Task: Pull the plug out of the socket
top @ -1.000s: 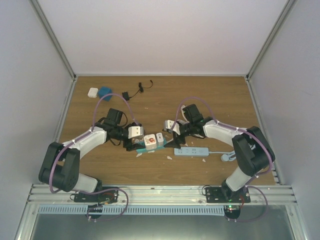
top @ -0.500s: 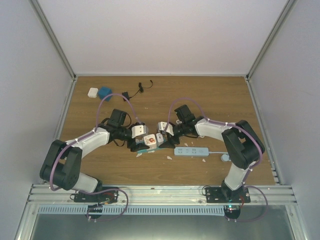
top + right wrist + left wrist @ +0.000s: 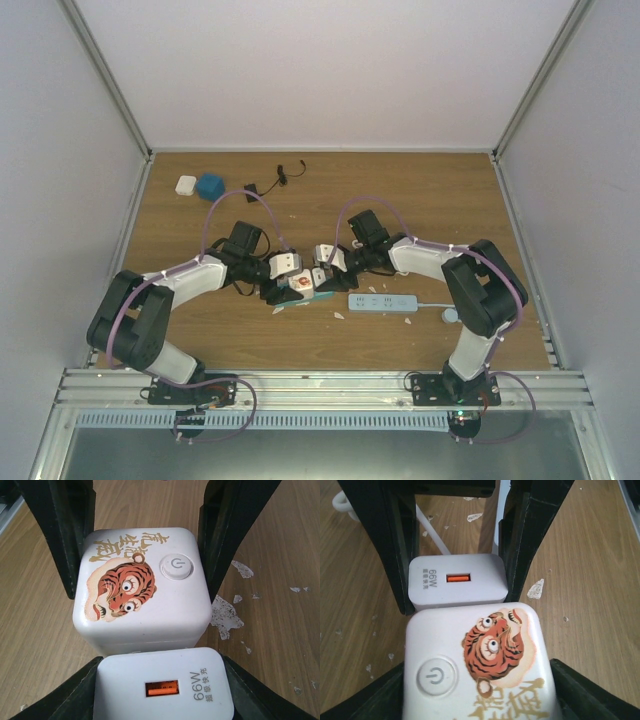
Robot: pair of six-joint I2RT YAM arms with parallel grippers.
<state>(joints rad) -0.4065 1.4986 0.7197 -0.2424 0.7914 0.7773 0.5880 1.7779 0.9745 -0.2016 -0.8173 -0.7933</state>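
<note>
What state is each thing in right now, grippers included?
tiger cube socket: charger plugged into its side.
66W charger: seated flush against the socket, not pulled out.
left gripper: closed on the socket's sides.
right gripper: closed on the charger's sides.
power strip: lying flat, untouched.

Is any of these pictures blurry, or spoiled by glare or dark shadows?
Top view: even light, a bit soft, details tiny. Left wrist view: sharp, the lettering on the charger readable. Right wrist view: sharp too, the tiger cube free of glare.
</note>
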